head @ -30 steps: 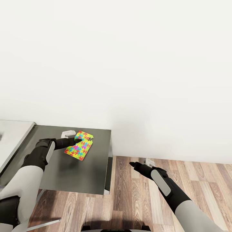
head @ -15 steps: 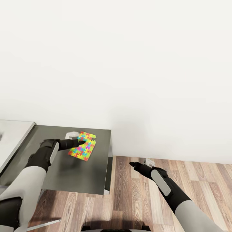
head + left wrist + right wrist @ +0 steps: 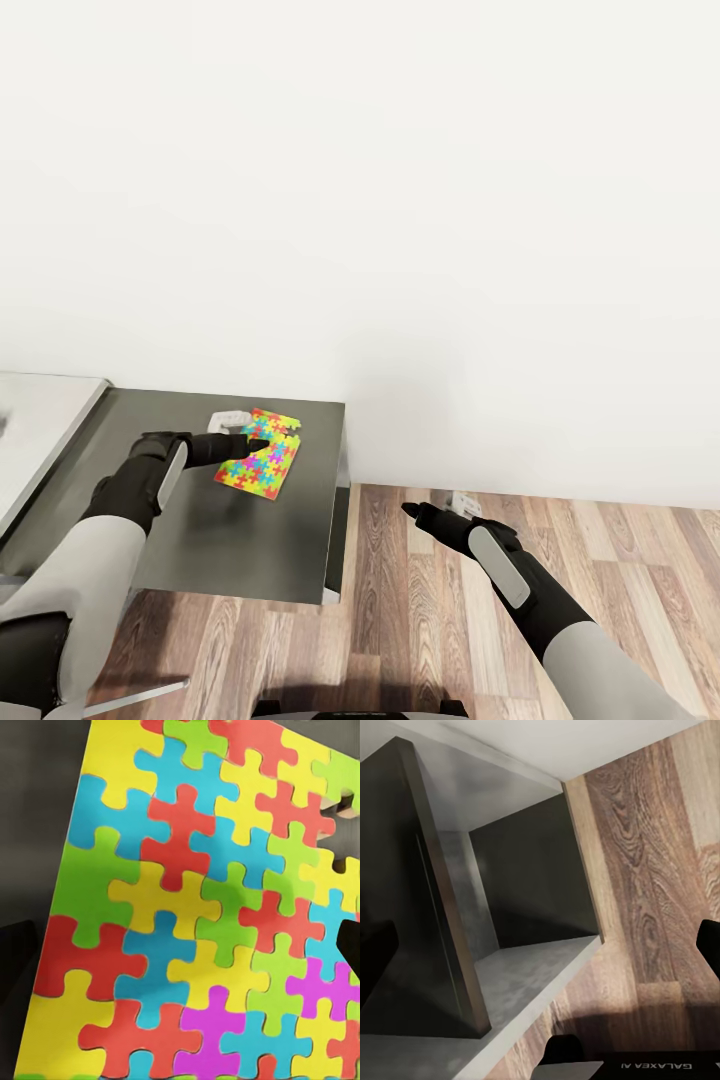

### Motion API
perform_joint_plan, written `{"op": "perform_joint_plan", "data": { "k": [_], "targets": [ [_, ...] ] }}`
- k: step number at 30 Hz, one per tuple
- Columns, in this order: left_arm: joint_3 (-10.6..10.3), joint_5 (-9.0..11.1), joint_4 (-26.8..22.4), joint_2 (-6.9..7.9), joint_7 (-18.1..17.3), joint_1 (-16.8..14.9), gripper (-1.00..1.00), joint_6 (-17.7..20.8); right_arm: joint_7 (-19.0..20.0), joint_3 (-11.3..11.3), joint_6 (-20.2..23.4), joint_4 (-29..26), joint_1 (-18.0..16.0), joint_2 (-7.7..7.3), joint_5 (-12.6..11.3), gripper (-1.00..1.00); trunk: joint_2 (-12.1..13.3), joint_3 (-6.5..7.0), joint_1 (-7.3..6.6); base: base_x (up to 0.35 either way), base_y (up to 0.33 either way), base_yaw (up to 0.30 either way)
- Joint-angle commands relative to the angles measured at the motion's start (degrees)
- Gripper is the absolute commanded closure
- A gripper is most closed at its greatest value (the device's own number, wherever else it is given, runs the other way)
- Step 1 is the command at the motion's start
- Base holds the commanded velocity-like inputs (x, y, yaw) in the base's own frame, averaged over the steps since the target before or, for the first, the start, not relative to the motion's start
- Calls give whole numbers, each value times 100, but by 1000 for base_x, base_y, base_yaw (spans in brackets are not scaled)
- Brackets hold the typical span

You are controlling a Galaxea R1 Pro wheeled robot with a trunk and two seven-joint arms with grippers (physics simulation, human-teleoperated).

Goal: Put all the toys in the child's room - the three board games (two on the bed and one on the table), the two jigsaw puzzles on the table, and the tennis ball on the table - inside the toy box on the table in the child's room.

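The left claw [image 3: 257, 443] reaches over one jigsaw puzzle [image 3: 258, 465] lying flat on the dark cabinet [image 3: 220, 530], tips at its edge; grip cannot be told; the right claw [image 3: 410, 511] hangs over the wood floor [image 3: 600, 560], its opening unclear; the white thing beside the puzzle is part of the left wrist.

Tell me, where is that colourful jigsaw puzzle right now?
In the head view, the jigsaw puzzle lies on the dark grey cabinet at lower left, near the wall, with the left claw at its edge.
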Motion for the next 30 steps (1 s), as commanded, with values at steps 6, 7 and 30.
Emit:
{"op": "perform_joint_plan", "data": {
  "k": [6,7,30],
  "targets": [
    [14,-60,-6,-3,-349,-4,-100,50,-56,25,6,-12,-4,-7,-62,-100,-10,-9,3,0,0,0],
    [14,-62,-6,-4,-357,-4,-100,52,-56,25,6,-12,-4,-7,-62,-100,-10,-9,3,0,0,0],
    [13,-64,-6,-6,-415,-4,-100,52,-56,25,6,-12,-4,-9,-54,-100,-10,65,3,0,0,0]
  ]
}}
